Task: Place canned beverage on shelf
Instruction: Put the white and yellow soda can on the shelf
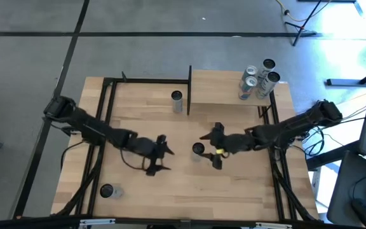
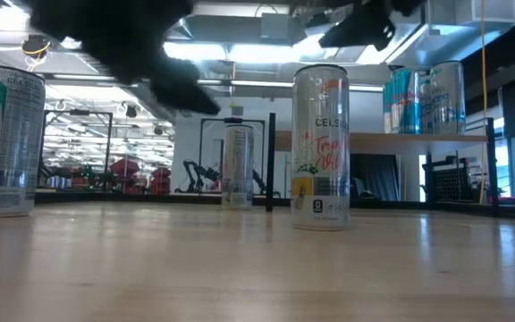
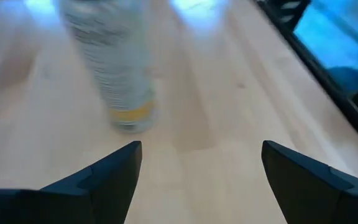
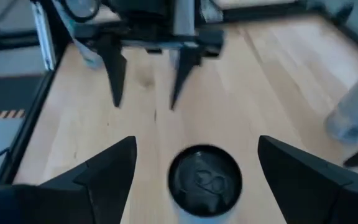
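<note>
I see the can upright mid-table between my 2 grippers, right gripper open beside it, left gripper open nearby; clipping it sideways could topple it, far from the shelf.

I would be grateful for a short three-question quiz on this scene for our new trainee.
1. True or false: the shelf already holds several cans.
2. Which gripper has the middle can between its open fingers? A) left gripper B) right gripper
3. Fill in: apart from the middle can, two loose cans stand on the table, one beside the shelf and one at the near ___ corner.

Key: 1 true; 2 B; 3 left.
</note>
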`<state>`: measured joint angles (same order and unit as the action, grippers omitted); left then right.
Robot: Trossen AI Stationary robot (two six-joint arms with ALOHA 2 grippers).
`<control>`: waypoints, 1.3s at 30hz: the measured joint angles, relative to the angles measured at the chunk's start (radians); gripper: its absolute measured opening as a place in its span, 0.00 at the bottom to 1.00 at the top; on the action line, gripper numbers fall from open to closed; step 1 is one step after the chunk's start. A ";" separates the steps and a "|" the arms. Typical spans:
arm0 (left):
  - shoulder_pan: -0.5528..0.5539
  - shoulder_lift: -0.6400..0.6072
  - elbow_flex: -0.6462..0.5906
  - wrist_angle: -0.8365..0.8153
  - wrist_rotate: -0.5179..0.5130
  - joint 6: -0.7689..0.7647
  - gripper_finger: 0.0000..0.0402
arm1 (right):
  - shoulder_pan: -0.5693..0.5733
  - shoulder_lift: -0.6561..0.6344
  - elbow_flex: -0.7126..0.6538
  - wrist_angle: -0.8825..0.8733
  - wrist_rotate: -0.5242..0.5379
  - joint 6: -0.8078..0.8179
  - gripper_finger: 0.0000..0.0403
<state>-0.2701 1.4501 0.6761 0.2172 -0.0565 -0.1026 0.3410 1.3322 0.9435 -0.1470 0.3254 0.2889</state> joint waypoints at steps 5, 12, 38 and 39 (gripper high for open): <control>-0.042 0.008 -0.168 0.258 -0.065 -0.002 0.79 | -0.063 0.111 0.150 -0.169 -0.054 0.016 0.80; -0.052 0.005 -0.191 0.312 -0.117 -0.028 0.79 | -0.108 0.278 0.391 -0.472 -0.114 0.045 0.80; -0.084 0.011 -0.191 0.315 -0.118 -0.028 0.79 | -0.106 0.402 0.482 -0.654 -0.209 0.080 0.80; -0.084 0.011 -0.191 0.315 -0.118 -0.028 0.79 | -0.105 0.407 0.482 -0.648 -0.200 0.078 0.80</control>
<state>-0.3542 1.4612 0.4847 0.5323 -0.1745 -0.1303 0.2356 1.7395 1.4258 -0.7954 0.1252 0.3673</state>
